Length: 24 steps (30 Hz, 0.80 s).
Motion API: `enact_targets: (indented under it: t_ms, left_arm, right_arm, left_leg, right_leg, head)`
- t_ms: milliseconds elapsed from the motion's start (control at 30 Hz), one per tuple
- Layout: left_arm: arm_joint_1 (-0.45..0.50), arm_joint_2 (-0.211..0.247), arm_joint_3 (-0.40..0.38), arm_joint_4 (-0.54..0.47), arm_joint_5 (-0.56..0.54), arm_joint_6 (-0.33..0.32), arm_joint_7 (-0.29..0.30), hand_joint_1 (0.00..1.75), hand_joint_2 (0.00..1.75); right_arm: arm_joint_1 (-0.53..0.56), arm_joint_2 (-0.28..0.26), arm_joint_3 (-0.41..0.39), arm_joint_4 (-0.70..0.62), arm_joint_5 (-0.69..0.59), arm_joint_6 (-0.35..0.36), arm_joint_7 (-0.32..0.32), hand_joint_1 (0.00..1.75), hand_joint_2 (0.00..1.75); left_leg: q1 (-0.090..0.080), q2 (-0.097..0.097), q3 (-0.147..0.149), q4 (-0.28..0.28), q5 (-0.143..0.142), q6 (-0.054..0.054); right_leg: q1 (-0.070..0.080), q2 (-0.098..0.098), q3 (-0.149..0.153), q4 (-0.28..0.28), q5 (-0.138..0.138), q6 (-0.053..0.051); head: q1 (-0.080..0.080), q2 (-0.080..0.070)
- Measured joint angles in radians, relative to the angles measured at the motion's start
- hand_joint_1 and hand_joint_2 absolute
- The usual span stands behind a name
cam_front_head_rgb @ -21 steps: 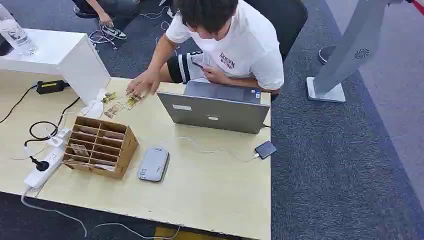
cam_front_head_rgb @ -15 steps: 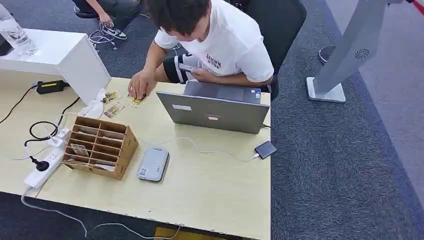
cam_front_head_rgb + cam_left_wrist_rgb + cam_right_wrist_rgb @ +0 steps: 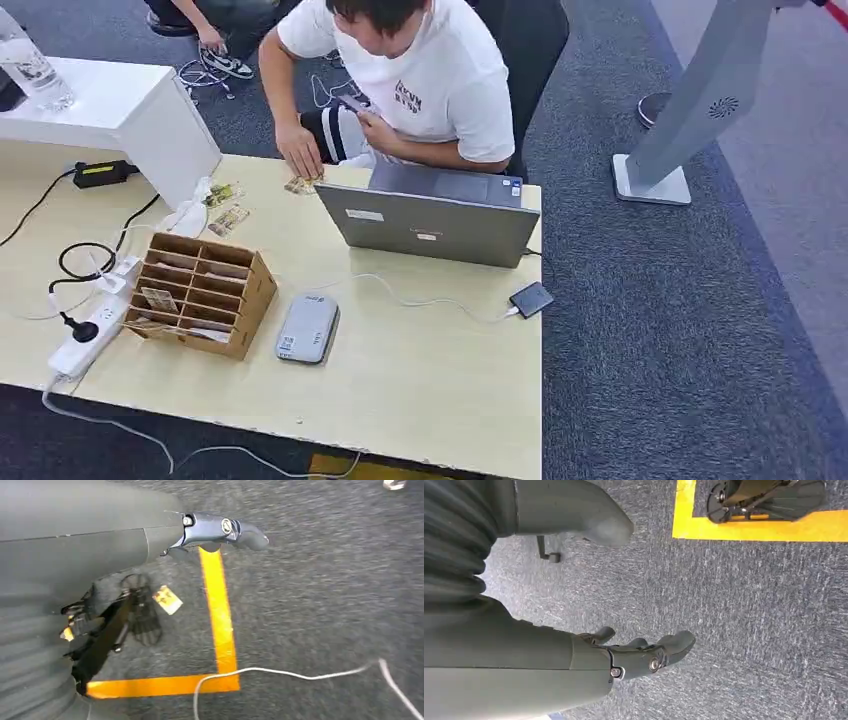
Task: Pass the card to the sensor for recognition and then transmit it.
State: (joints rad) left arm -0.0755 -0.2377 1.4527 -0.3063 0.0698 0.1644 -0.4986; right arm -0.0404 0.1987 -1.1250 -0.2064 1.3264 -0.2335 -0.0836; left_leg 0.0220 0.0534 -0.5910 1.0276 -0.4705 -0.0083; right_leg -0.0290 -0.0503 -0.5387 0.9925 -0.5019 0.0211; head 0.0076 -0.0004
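Left hand point(image 3: 220, 530) and right hand point(image 3: 639, 655) hang over grey carpet, fingers loosely extended, grasping nothing. On the table point(image 3: 420, 390), two cards point(image 3: 226, 208) lie at 12 o'clock from the wooden organizer point(image 3: 205, 293); the grey card reader point(image 3: 307, 328) sits at its 3 o'clock. A person's hand point(image 3: 300, 160) presses another card point(image 3: 303, 184) beside the laptop point(image 3: 430, 222).

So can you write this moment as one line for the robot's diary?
left hand: hanging over carpet, empty | right hand: hanging, empty | cards: on table | person's hand: on one card | card reader: untouched
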Motion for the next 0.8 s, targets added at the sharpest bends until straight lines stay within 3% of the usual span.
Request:
enact_targets:
  t_ms: [367, 467, 533, 567, 633, 700, 733, 767, 800]
  left_arm:
    - [0.0, -0.007, 0.0, 0.0, 0.023, -0.011, 0.019, 0.0, 1.75]
    - [-0.002, -0.011, 0.013, 0.003, 0.081, -0.063, 0.069, 0.0, 1.75]
    - [-0.003, -0.017, 0.023, 0.009, 0.113, -0.114, 0.069, 0.0, 1.75]
    - [-0.003, -0.019, 0.027, 0.01, 0.123, -0.164, 0.053, 0.0, 1.75]
    - [0.003, -0.019, 0.028, 0.01, 0.129, -0.326, -0.025, 0.0, 1.75]
    - [0.009, -0.01, 0.028, 0.009, 0.126, -0.536, -0.134, 0.0, 1.75]
    - [0.017, -0.01, 0.025, -0.018, 0.104, -0.63, -0.161, 0.0, 1.75]
    - [0.031, -0.023, 0.016, -0.111, 0.095, -0.714, -0.143, 0.0, 1.75]
    - [0.05, -0.035, 0.001, -0.259, 0.14, -0.759, -0.06, 0.0, 1.75]
  right_arm:
    - [0.001, -0.003, 0.0, 0.0, 0.0, 0.0, 0.006, 0.0, 1.75]
    - [0.001, -0.004, 0.002, 0.0, 0.01, 0.0, 0.008, 0.0, 1.75]
    - [0.001, -0.006, 0.006, 0.0, 0.024, 0.001, 0.01, 0.0, 1.75]
    - [0.001, -0.006, 0.007, 0.0, 0.026, 0.002, 0.005, 0.0, 1.75]
    - [0.003, -0.009, 0.011, 0.0, 0.025, 0.006, -0.016, 0.0, 1.75]
    - [0.006, -0.01, 0.013, 0.0, 0.023, -0.002, -0.026, 0.0, 1.75]
    - [0.007, -0.01, 0.013, 0.0, 0.022, -0.01, -0.018, 0.0, 1.75]
    - [0.007, -0.01, 0.013, 0.0, 0.021, -0.018, -0.01, 0.0, 1.75]
    - [0.008, -0.011, 0.013, -0.001, 0.021, -0.025, -0.006, 0.0, 1.75]
  left_leg:
    - [0.0, 0.0, 0.0, 0.0, 0.0, 0.0]
    - [0.0, 0.0, 0.0, 0.0, 0.0, 0.0]
    - [0.0, 0.0, 0.0, 0.0, 0.0, 0.0]
    - [0.0, 0.0, 0.0, 0.0, 0.0, 0.0]
    - [0.0, 0.0, 0.0, 0.0, 0.0, 0.0]
    - [0.0, 0.0, 0.0, 0.0, 0.0, 0.0]
    - [0.0, 0.0, 0.0, 0.0, 0.0, 0.0]
    - [0.001, 0.0, 0.0, 0.0, 0.0, 0.0]
    - [0.003, 0.001, 0.0, -0.001, 0.0, -0.001]
  right_leg:
    - [0.0, 0.0, 0.0, 0.0, 0.0, 0.0]
    - [0.0, 0.0, 0.0, 0.0, 0.0, 0.0]
    - [0.0, 0.0, 0.0, 0.0, 0.0, 0.0]
    - [0.0, 0.0, 0.0, 0.0, 0.0, 0.0]
    - [0.0, 0.0, 0.0, 0.0, 0.0, 0.0]
    - [0.0, 0.0, 0.0, 0.0, 0.0, 0.0]
    - [0.0, 0.0, 0.0, 0.0, 0.0, 0.0]
    - [0.001, 0.0, 0.0, 0.001, 0.0, -0.001]
    - [0.003, 0.001, 0.0, 0.001, -0.001, -0.001]
  head:
    - [0.0, 0.0]
    - [0.0, 0.0]
    - [0.0, 0.0]
    - [0.001, 0.0]
    - [0.001, 0.0]
    - [0.001, 0.0]
    - [0.0, 0.0]
    - [0.0, 0.0]
    - [0.0, 0.0]
